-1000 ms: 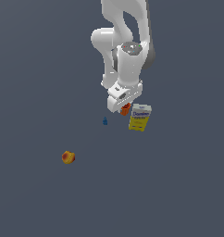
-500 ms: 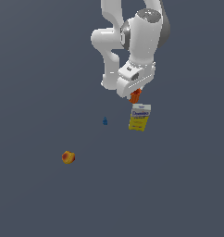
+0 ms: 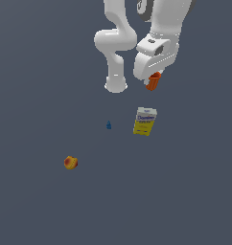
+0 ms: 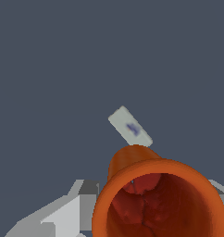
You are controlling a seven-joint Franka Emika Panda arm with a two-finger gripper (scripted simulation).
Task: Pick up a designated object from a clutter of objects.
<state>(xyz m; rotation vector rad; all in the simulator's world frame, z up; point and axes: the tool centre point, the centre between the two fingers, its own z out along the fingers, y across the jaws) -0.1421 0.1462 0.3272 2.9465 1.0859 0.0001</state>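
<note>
Even, flat light fills the scene with no clear source, and the dark slate floor (image 3: pixel 51 72) carries no cast shadows beneath anything standing on it. The white arm (image 3: pixel 115 43) shows soft shading on its curves without harsh glare, while the exterior view is coarse, so lettering on the yellow-and-white box (image 3: pixel 145 121) is barely legible. Up close in the wrist view, the orange cup (image 4: pixel 155 199) looks smooth, with a clean curved rim.
</note>
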